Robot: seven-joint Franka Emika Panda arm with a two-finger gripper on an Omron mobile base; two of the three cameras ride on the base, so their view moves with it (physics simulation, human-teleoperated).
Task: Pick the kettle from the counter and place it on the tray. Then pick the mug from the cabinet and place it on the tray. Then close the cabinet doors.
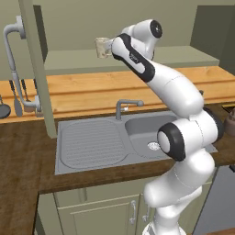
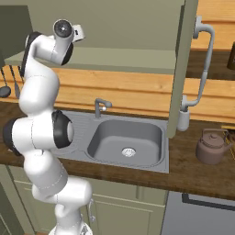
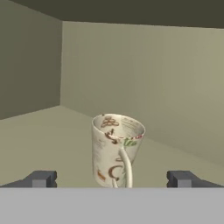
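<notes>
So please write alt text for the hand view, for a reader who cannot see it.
A cream mug with printed decoration stands upright on the pale green cabinet shelf, its handle turned toward the camera. The open gripper is in front of it, one fingertip on each side, not touching.

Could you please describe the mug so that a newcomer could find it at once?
Look above the sink into the open sage-green cabinet. On its pale shelf stands the mug, upright, cream with small printed marks, its loop handle facing the open gripper.
</notes>
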